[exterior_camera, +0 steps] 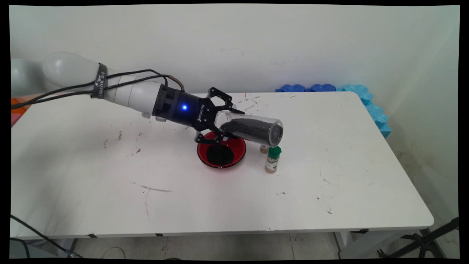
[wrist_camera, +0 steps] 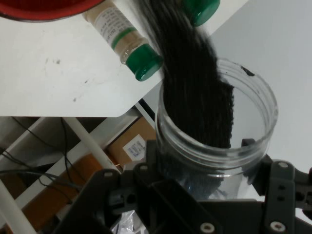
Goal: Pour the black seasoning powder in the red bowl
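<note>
Claw [exterior_camera: 223, 121] grips a tilted jar [exterior_camera: 253, 129] over the scuffed white table [exterior_camera: 329, 190].

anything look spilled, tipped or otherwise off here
The gripper holds a clear jar of black grains on its side above the table. Black grains lie in the red bowl; none visibly spilled.

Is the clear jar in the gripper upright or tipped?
Tipped: the jar lies nearly sideways in the gripper, dark grains along its lower side.
</note>
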Tool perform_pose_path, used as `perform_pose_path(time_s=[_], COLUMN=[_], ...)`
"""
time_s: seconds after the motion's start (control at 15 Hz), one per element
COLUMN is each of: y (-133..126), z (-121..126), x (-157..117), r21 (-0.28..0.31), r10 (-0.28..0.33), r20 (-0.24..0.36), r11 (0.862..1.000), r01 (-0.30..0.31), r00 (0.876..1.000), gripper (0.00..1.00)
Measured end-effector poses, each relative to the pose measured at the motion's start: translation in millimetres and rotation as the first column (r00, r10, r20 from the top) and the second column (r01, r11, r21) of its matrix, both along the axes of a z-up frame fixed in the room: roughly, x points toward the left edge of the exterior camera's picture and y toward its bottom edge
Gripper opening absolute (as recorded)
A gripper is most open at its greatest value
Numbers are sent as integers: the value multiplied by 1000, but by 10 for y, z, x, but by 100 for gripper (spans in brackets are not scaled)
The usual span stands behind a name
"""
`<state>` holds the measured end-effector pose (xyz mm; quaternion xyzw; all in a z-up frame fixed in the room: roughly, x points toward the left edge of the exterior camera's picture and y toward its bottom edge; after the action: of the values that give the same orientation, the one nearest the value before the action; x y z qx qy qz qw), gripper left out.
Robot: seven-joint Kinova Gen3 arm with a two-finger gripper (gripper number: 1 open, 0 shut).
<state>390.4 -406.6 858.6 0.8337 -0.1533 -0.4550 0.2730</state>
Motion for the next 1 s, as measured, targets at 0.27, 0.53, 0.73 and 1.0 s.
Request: perform_pose_path(time_s=[0.27, 0.53, 0.73, 1.0], y=[4, 10, 15, 22], z=[5, 7, 7, 6], x=[-9, -15, -17, -18], r21=[6, 11, 12, 6], r10=[12, 22, 25, 24], r20=[-13, -22, -26, -24], r11=[1000, 1000, 1000, 1000], r01=[-12, -22, -25, -24], r00=[1000, 1000, 999, 999], gripper=[0, 0, 0, 0])
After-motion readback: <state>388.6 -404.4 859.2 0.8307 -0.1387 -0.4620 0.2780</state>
